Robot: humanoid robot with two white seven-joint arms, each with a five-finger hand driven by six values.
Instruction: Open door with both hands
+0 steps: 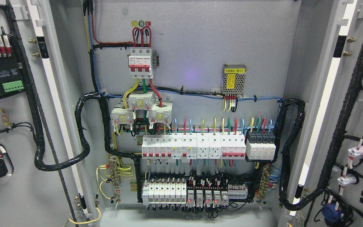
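A grey electrical cabinet fills the head view with both doors swung wide. The left door (14, 189) shows its inner face at the picture's left, carrying black wire looms and a green terminal block (12, 85). The right door (362, 126) stands open at the right edge, its inner face lined with black cable looms and white lamp holders. Between them the back panel (200, 47) is fully exposed. Neither hand nor arm shows anywhere in the frame.
Inside sit a red-and-white main breaker (141, 63), a mesh-cased power supply (233, 80), a row of white breakers (194, 147) and relays (200, 195) below. Thick black cable bundles (83, 132) loop from the panel to each door. The cabinet floor (181, 217) lies at the bottom.
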